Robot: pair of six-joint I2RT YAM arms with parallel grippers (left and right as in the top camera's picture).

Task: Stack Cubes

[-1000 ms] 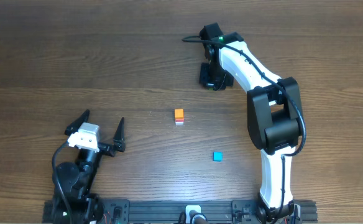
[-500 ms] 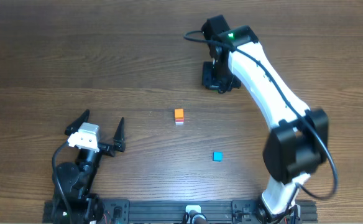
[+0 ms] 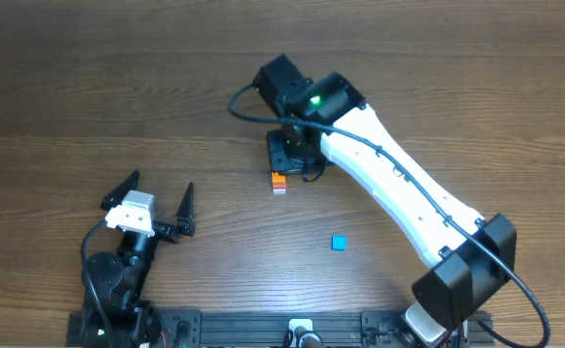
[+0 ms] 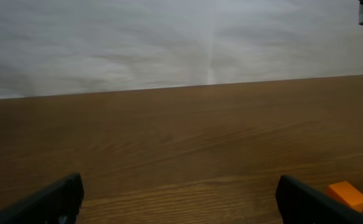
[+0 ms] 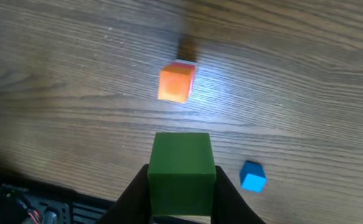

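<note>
"Cubes first: where does each one sit?"

"The green cube point(image 5: 181, 171) is clamped between the two fingers point(image 5: 135, 196) of the right gripper point(image 5: 181, 200), which press on its opposite sides. It hangs above the table point(image 3: 89, 87) rather than resting on it."

"And the orange cube?"

"The orange cube point(image 3: 279, 178) sits near the middle of the table on top of two other cubes, one red and one white. The three make a short stack."

"Is the green one over that stack?"

"Close, but not squarely. From the right wrist, the orange cube point(image 5: 175, 83) shows in full just beyond the green one, nothing covering it. From above, the right gripper point(image 3: 290, 155) hovers just beside the stack, its arm stretched across from the right side."

"Any other cube?"

"A blue cube point(image 3: 338, 243) lies alone on the wood, nearer the arm bases and apart from the stack. The right wrist camera catches it point(image 5: 252, 176) beside the green one."

"What about the left gripper?"

"The left gripper point(image 3: 161, 181) is at the left side of the table, well apart from the stack, its fingers spread wide with nothing between them. Its own camera looks across the wood, with the orange cube point(image 4: 348, 195) low in one corner."
</note>
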